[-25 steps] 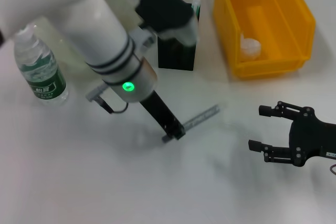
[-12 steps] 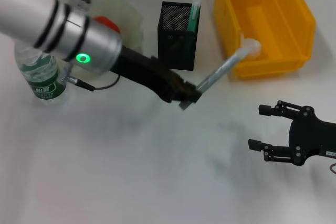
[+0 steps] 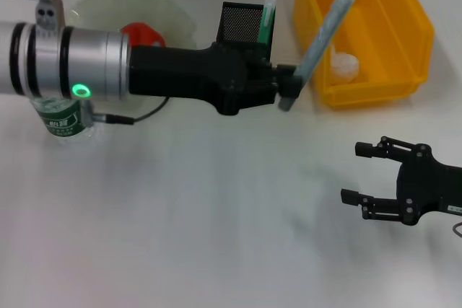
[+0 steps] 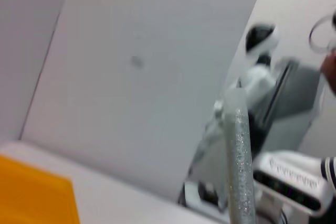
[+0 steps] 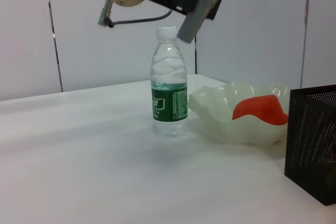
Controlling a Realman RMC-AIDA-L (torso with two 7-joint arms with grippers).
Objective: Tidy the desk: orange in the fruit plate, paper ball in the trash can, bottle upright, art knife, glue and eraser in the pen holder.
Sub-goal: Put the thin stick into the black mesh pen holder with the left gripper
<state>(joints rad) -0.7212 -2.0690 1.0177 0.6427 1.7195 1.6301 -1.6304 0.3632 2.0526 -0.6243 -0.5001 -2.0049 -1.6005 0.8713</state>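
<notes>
White desk fills most of the head view. Across the upper middle of the frame reaches the left arm, and the left gripper is closed tight on the bottom end of the art knife, a long pale stick. The art knife tilts up toward the upper right and shows in front of the yellow trash can. In the left wrist view the art knife stands up as a sparkly grey stick.

Just behind the left gripper, in the upper middle, stands the black pen holder. A green and white glue stick pokes out of its right side. Inside the trash can lies the white paper ball.

At the upper left sits the pale fruit plate with the orange in it. The bottle stands upright at the left edge, partly hidden by the arm.

At the lower right of the frame, the right gripper hovers over the desk with its black fingers spread apart, holding nothing.
</notes>
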